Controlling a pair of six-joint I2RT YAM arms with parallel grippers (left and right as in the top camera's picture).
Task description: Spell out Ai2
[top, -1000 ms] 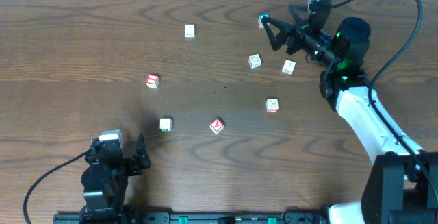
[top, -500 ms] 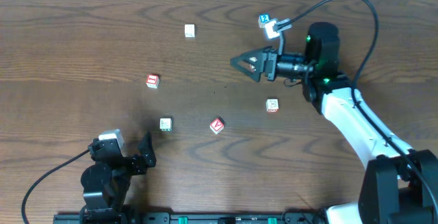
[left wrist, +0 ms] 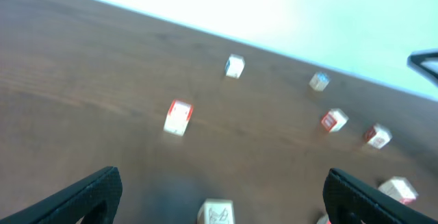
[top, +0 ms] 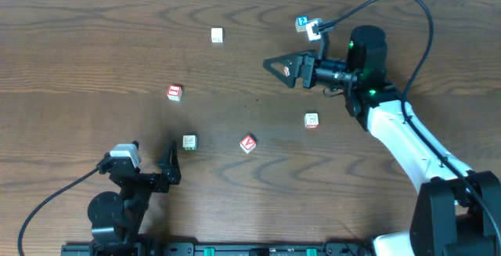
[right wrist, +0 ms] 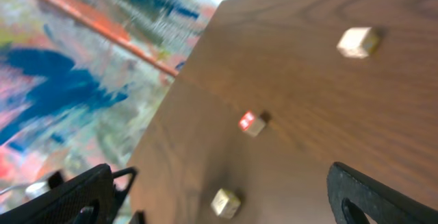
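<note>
The red "A" cube (top: 248,143) lies in the front middle of the table. To the left sits the red "I" cube (top: 174,92) (left wrist: 178,117) (right wrist: 252,123). At the back, just behind my right arm, is the blue "2" cube (top: 301,23) (left wrist: 319,81). My right gripper (top: 280,68) (right wrist: 219,183) hangs open above the table, pointing left, with nothing in it. Low at the front left, my left gripper (top: 171,167) (left wrist: 220,183) stands open and empty. It faces a pale cream cube (top: 189,142) (left wrist: 217,212) that is just ahead of its fingers.
Another cream cube (top: 217,34) (right wrist: 356,42) sits at the back left. A cube with red marks (top: 311,120) lies right of the "A". The left wrist view shows two more red-marked cubes (left wrist: 333,120) under the right arm. The table's left edge shows in the right wrist view.
My right arm swung from the back right, near the blue cube, leftward over the middle, covering two cubes. The left gripper rose and moved forward toward the cream cube.
</note>
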